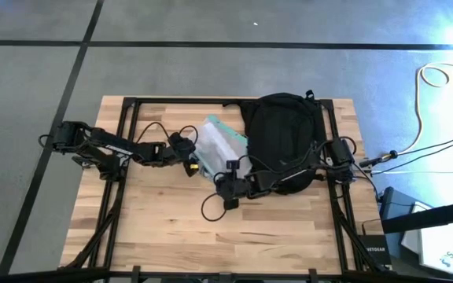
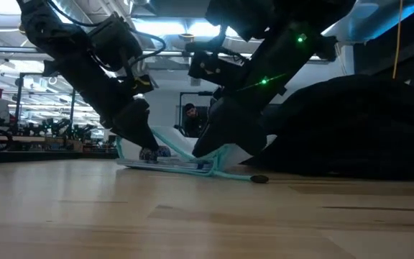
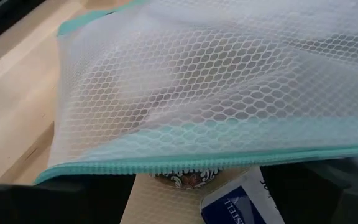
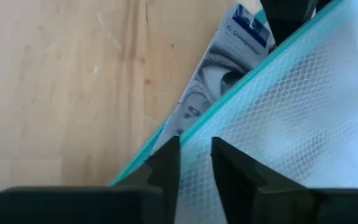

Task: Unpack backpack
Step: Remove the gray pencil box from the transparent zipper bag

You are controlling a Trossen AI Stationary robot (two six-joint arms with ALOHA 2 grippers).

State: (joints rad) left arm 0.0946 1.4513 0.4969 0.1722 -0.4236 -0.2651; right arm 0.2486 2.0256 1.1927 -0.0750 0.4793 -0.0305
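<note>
1. The backpack (image 1: 283,137) lay on the tabletop (image 1: 171,228) toward its far right, closed side up, a small strap loop at its far side.
2. A clear mesh pouch (image 1: 220,145) with teal edging lay just left of the backpack, touching it; one end was lifted off the wood in the low view.
3. The left gripper (image 1: 190,160) sat at the pouch's left edge. Its jaws stood wide, with the teal zipper edge (image 3: 216,163) across them; contact could not be judged.
4. The right gripper (image 4: 194,155) was at the pouch's near corner, jaws narrow and opening over the teal-edged mesh.
5. A printed card or booklet (image 4: 219,68) lay inside the pouch, partly visible through it.
6. A small dark object (image 2: 259,178) rested on the tabletop near the pouch.
7. A person (image 2: 190,119) showed in the room behind.
</note>
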